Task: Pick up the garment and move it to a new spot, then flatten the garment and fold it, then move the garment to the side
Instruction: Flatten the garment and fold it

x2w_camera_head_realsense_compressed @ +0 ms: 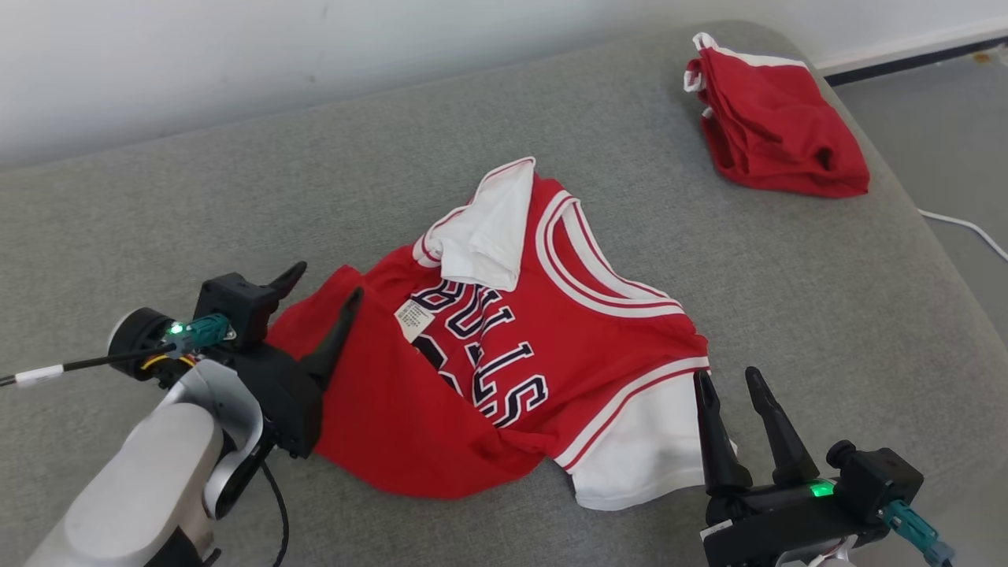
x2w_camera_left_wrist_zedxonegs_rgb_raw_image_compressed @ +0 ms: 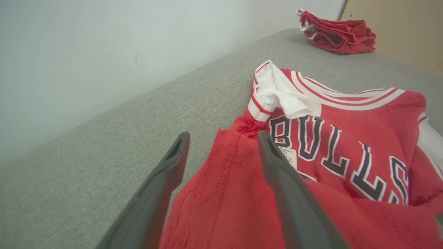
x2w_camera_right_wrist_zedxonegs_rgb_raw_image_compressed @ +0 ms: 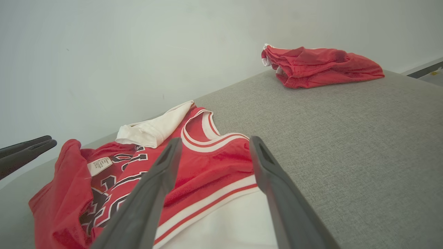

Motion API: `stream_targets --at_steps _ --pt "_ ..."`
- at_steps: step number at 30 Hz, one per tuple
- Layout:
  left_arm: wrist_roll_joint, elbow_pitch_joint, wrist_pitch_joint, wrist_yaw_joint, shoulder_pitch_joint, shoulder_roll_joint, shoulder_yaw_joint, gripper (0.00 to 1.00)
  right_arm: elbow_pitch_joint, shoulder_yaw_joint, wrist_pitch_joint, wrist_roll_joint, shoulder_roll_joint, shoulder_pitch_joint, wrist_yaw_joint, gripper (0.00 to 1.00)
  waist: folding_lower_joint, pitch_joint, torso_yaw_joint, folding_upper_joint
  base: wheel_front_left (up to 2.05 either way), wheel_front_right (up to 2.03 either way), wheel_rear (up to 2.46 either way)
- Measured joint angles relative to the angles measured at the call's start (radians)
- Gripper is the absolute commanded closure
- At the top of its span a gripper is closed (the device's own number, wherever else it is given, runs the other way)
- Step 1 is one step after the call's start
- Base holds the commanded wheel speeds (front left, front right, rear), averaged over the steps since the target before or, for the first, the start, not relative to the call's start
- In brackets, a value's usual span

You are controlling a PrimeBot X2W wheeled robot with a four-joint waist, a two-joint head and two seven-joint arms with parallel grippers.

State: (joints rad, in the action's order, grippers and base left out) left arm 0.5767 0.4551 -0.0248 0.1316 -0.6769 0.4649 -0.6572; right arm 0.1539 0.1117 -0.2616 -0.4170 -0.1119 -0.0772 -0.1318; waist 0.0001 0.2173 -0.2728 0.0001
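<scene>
Jersey lies crumpled on the grey cushion at the centre of the head view, lettering up, with a white flap folded over its 12 o'clock end.

Left gripper: jaws spread wide, nothing held. It sits at the jersey's 9 o'clock edge. In the left wrist view the red hem lies between the two fingers, one finger over fabric and the other over bare cushion. Contact cannot be confirmed.

Right gripper: jaws likewise wide apart, nothing held. It stands at the jersey's 4 o'clock corner, fingers over the white panel and its edge. Contact cannot be determined.

A second red garment, bundled, lies well apart at 1 o'clock, near the cushion's far corner.
</scene>
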Motion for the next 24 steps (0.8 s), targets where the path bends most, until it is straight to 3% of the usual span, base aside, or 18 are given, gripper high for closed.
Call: stream_targets --at_steps 5,6,7,8,19,24 --pt "0.053 0.036 0.019 0.000 -0.014 0.008 -0.070 0.00 0.007 0.006 0.000 -0.002 0.001 -0.009 0.000 0.00 0.0000 0.014 -0.029 0.0000 0.00 0.00 0.00" --pt "0.056 0.045 0.027 0.000 -0.019 0.013 -0.085 0.19 0.006 0.004 0.000 -0.002 0.000 -0.010 0.000 0.00 0.0000 0.015 -0.033 0.0000 0.00 0.00 0.00" --pt "0.062 0.058 0.029 0.000 -0.024 0.014 -0.090 0.64 0.006 0.002 0.000 -0.002 0.000 -0.011 0.000 0.00 0.0000 0.017 -0.037 0.0000 0.00 0.00 0.00" --pt "0.074 0.069 0.033 0.000 -0.029 0.015 -0.092 1.00 0.005 0.000 0.000 -0.002 0.000 -0.011 0.000 0.00 0.0000 0.017 -0.040 0.0000 0.00 0.00 0.00" --pt "0.093 0.077 -0.079 -0.004 -0.063 0.019 -0.092 1.00 -0.005 -0.019 0.000 0.005 -0.002 0.007 0.000 0.00 0.0000 0.000 0.002 0.0000 0.00 0.00 0.00" --pt "0.099 -0.030 -0.162 -0.067 0.013 0.040 -0.060 1.00 -0.011 -0.034 0.000 0.009 -0.009 0.034 0.000 0.00 -0.0002 -0.014 0.056 -0.0001 0.00 0.00 0.00"
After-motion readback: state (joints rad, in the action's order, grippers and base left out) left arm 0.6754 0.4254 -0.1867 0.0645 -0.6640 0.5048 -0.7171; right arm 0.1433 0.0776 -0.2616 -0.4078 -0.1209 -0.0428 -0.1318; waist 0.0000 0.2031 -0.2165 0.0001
